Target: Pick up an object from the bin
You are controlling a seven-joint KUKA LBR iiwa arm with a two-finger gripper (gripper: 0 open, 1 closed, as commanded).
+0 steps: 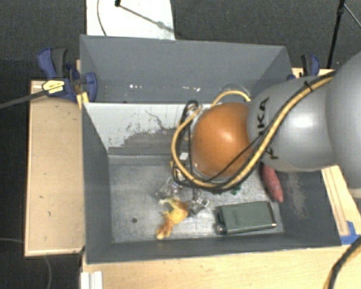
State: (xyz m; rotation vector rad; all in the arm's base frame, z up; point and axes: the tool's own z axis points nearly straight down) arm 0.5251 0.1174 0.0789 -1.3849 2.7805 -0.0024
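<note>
**Gripper low in bin, just above yellow thing**

The arm (316,122) came in from the right of frame, w/ its orange wrist cover (219,138) at frame centre and a yellow-black cable (179,138) looped round it. The gripper (182,195) sat below-left of the cover, down near the floor of the grey bin (135,173). Its metal parts were a tangle from this angle, so whether it was released or clenched: can't tell. Nothing could be seen gripped in it.

The nearest thing was a small yellow banana-like piece (170,217), lying on the bin floor just below the gripper and a bit left, toward the bottom edge. Its upper end was at or touching the gripper's tip; contact unclear.

Others: a dark grey flat rectangular device (246,217) lay lower right of the gripper, apart from the yellow piece. A reddish oblong thing (272,184) lay above it, near the right wall, partly under the arm.
</note>
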